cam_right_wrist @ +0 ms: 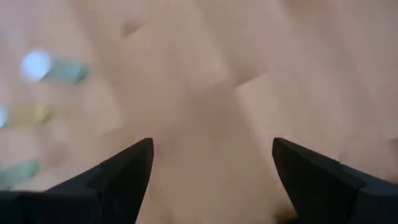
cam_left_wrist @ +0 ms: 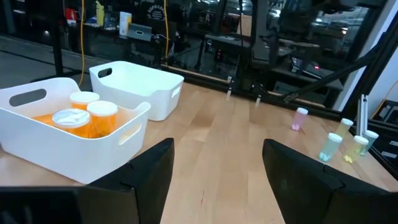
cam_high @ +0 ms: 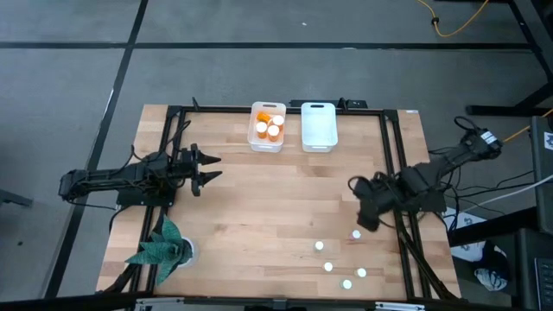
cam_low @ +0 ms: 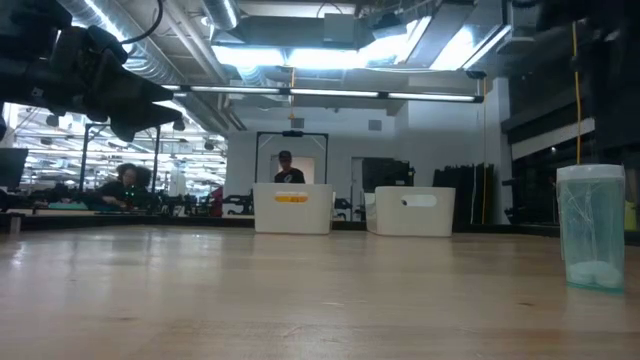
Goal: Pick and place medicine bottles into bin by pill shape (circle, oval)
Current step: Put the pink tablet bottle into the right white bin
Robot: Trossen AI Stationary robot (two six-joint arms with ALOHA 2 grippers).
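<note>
The right gripper (cam_high: 367, 216) hangs over bare wooden table (cam_high: 276, 216), its dark fingers spread apart and empty. Just beside it stands one small white-capped medicine bottle (cam_high: 355, 234); four more small bottles (cam_high: 328, 267) stand near it, toward the table's front edge. Across the table, the left gripper (cam_high: 210, 168) waits, fingers apart and empty. Beyond it, the white plastic bin (cam_high: 267, 138) holds orange-bodied bottles (cam_left_wrist: 102, 117), touching each other. A second white bin (cam_high: 318, 130) sits just beside the first.
</note>
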